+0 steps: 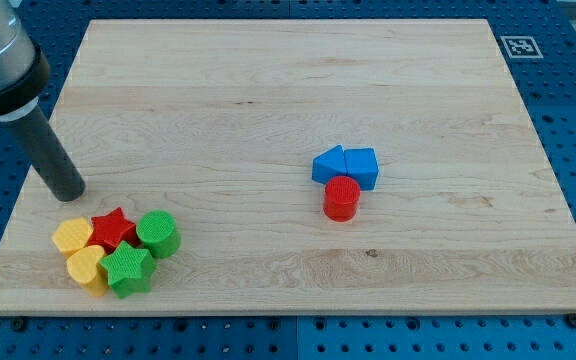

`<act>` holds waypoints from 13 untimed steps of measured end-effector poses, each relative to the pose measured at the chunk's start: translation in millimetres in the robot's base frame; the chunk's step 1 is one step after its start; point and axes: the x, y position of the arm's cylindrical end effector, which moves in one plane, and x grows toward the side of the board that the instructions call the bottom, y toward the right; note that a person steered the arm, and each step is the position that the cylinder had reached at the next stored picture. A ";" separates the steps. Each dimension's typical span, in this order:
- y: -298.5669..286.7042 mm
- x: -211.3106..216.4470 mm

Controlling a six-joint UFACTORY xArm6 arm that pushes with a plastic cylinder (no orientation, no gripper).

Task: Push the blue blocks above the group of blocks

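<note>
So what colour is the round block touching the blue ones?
Red. The round block shows plainly in the camera view, just below the blue blocks.

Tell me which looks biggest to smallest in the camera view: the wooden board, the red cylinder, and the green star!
1. wooden board, by far the largest.
2. green star and red cylinder look close in size; the star appears slightly wider, but it sits nearer the view's bottom, so I won't rank them.

A red cylinder [342,197] stands upright near the middle of the wooden worktop [268,90], well apart from everything at the view's lower left. The worktop rests on a blue perforated base [568,130]. At the view's top right corner a small black-and-white marker [520,46], probably a printed tag, lies just off the wood.
</note>
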 end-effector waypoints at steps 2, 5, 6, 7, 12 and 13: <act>0.0 -24.8; 282.2 -72.5; 374.6 -72.3; 439.8 -56.1; 180.7 -24.9; 167.9 -24.9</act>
